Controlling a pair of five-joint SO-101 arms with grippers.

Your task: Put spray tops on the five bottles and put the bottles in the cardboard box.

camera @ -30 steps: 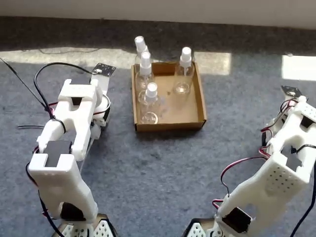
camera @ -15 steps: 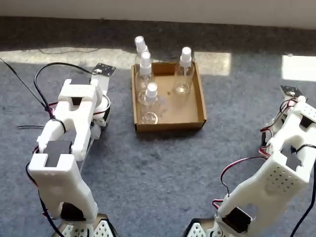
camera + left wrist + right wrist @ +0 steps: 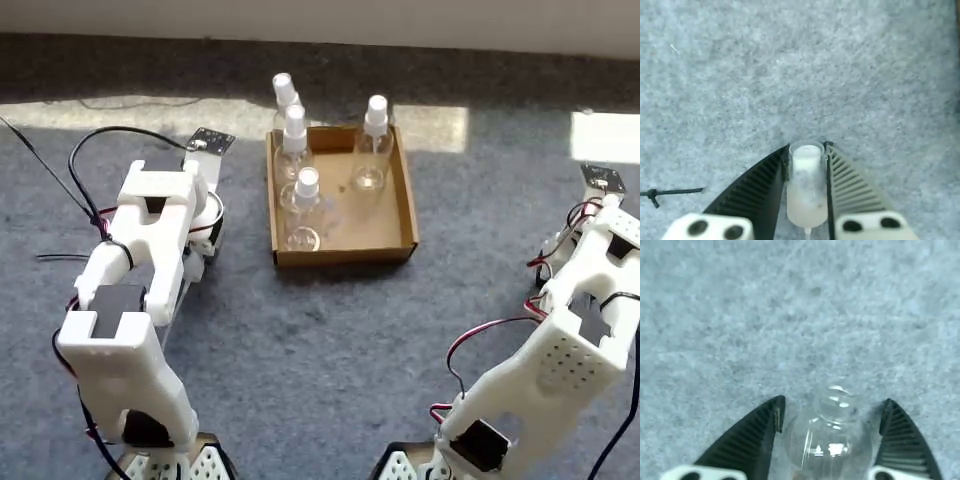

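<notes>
Capping step: my left gripper clamps a spray top; right gripper straddles the bottle, hold uncertain; next, align them.

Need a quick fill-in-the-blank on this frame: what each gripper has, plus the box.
1. The left gripper is shut on a white ___.
2. The right gripper is at a clear, uncapped ___.
3. In the high view, ___ capped bottles stand at the cardboard box.

Missing words: spray top; bottle; four.
</notes>
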